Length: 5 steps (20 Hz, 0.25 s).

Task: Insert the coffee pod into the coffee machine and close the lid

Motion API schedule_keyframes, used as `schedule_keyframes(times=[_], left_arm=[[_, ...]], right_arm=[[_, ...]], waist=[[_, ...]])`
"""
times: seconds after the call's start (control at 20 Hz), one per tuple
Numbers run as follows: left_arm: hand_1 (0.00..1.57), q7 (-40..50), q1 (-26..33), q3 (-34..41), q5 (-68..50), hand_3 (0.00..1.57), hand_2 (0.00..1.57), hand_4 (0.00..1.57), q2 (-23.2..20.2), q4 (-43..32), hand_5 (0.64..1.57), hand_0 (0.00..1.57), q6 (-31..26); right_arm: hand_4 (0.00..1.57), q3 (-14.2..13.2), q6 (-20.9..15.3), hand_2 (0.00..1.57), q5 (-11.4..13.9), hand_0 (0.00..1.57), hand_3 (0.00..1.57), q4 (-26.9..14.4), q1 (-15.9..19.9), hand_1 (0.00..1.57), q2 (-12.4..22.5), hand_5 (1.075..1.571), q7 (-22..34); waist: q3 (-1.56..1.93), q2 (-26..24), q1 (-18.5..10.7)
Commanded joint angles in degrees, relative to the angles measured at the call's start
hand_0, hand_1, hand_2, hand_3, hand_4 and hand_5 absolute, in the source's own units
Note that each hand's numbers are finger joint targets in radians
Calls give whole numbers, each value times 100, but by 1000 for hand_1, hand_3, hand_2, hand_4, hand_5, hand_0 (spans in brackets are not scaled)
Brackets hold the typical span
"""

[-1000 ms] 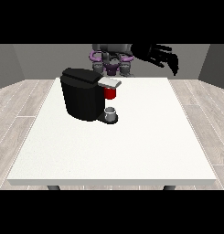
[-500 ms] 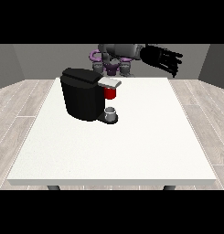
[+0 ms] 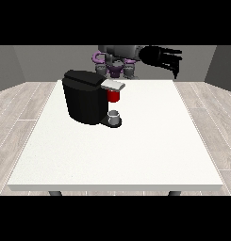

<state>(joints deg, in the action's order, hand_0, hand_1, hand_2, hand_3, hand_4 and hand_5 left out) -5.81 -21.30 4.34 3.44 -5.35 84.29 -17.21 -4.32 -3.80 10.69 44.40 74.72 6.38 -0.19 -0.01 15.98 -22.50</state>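
Here, coffee machine (image 3: 86,96) upright, spout rightward.

The robot hand (image 3: 160,57) at the view's right has drawn inward above the table's (image 3: 150,141) far edge.

I've got the hand at the view's right (image 3: 160,57) raised at the far side, arm reaching out from the torso toward the right, fingers extended and drooping slightly, holding nothing; I can't see the other hand.
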Motion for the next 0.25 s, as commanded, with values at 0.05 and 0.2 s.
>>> schedule_keyframes(times=[0.05,0.2], left_arm=[[0,-257,644,60,34,0,0,266,89,-193,1571,0,109],[0,-190,351,239,-67,0,0,266,-39,-612,1571,0,46]], right_arm=[[181,394,-1,0,-199,0,0,284,-1010,0,-611,1571,-676],[259,953,-109,0,-651,0,0,568,-1518,0,-625,1571,-865]], waist=[[0,-604,413],[0,-804,582]])
